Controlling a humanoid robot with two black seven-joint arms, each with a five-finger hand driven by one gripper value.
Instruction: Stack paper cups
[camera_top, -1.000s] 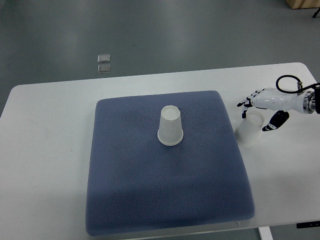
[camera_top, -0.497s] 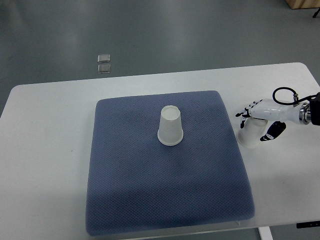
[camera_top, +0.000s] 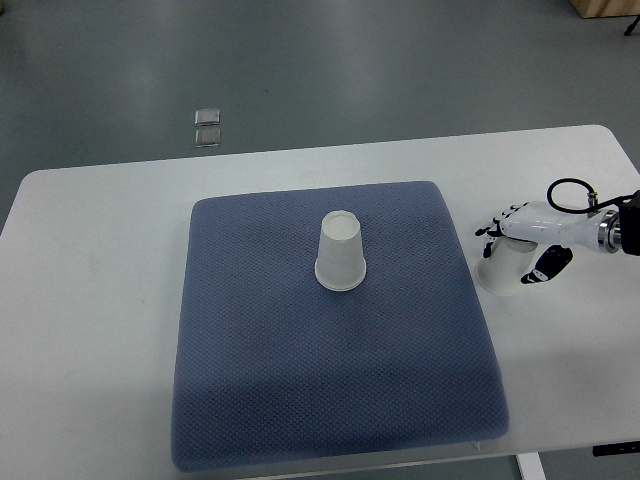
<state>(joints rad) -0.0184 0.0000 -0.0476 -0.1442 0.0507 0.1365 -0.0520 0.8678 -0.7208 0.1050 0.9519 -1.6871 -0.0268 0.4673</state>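
Two white paper cups show in the top view, both upside down with the narrow base uppermost. One upturned white paper cup (camera_top: 341, 252) stands alone near the middle of a square blue-grey padded mat (camera_top: 300, 400), its wide rim flat on the fabric. The other white paper cup (camera_top: 502, 268) stands on the bare tabletop just beside the mat's right edge, and the white robotic right hand (camera_top: 528, 235) is draped over its top, dark-tipped fingers (camera_top: 491, 226) curled down the far side and the thumb (camera_top: 553, 264) at its right flank, but the hand is not yet closed around that cup.

The mat has a fine woven texture and rounded corners and lies on a white table with rounded corners (camera_top: 90, 330), covering most of its middle. Beyond the table is a dull grey-green floor (camera_top: 350, 70), where two small clear square pieces (camera_top: 208, 127) lie close together.

The right arm is cut off at the picture's right edge, only the wrist and a looped black cable (camera_top: 570, 190) showing. The top of the cup under the hand is hidden under the palm.
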